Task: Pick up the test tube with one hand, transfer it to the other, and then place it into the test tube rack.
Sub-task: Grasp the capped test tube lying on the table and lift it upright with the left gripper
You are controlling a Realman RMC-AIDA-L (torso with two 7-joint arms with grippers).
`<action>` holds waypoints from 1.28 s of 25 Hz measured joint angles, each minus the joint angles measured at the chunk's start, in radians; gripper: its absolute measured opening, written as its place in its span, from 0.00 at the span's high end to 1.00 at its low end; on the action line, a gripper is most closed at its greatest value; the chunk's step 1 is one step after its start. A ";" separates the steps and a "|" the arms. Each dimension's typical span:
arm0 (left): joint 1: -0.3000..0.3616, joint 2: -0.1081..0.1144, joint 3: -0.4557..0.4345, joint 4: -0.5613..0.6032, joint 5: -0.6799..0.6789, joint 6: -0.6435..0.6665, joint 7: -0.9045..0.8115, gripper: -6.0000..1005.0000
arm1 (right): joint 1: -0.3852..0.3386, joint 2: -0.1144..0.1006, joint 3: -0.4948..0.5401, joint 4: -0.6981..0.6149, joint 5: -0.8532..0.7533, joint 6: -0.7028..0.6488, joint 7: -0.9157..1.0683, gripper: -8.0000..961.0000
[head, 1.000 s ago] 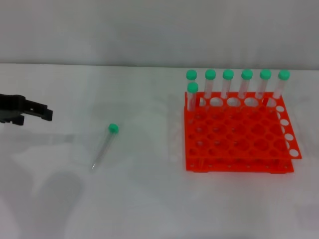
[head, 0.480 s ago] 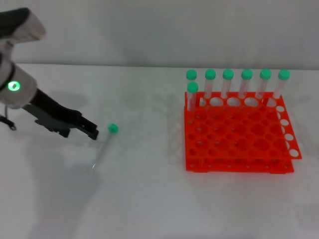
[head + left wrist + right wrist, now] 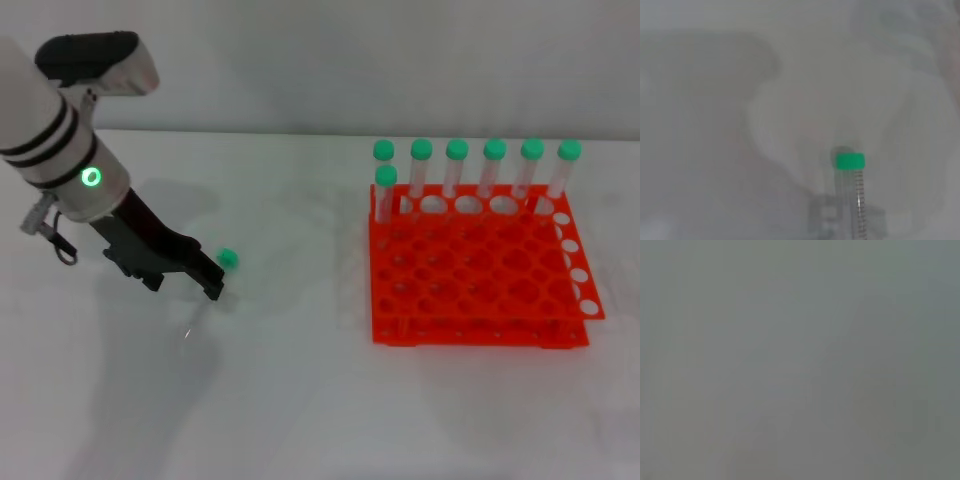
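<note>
Left gripper (image 3: 213,283) was still coming down toward the bench (image 3: 300,400), its black fingers right over the upper part of the test tube (image 3: 226,259), just below the green cap. The tube lay flat on the bench, cap toward the back and tip toward the robot, well left of the test tube rack (image 3: 478,270). In the left wrist view the cap and threaded neck sat close under the camera.

Finger state: wide open. They had not closed on the tube body. The tube did not look lifted.

Right gripper: not in view in the head camera, and its wrist camera showed only blank grey. I'd read it as parked.

The rack held seven other green-capped tubes (image 3: 476,165), six along the back row and one in the second row at the left. Most holes were free.

Step in hand, as I judged it: the grasp, so the task was early.

How to do it well:
- Centre the fingers across the tube axis, not on the cap; a round tube will roll if hit off-centre.
- Close gently; thin plastic.
- Grip near the cap end, leaving bare length for the other gripper to take.
- Lift straight up before swinging toward the handover.
</note>
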 joint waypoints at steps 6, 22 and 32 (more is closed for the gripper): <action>0.000 -0.003 0.000 0.073 0.027 -0.063 -0.047 0.13 | -0.002 0.000 0.000 0.000 0.000 0.016 0.000 0.26; 0.016 -0.025 -0.001 0.113 0.080 -0.067 -0.074 0.49 | -0.001 0.000 -0.001 -0.005 0.000 0.025 0.000 0.26; 0.026 -0.024 -0.002 0.109 0.104 -0.075 -0.081 0.50 | 0.006 0.001 -0.008 -0.001 0.000 0.025 0.000 0.26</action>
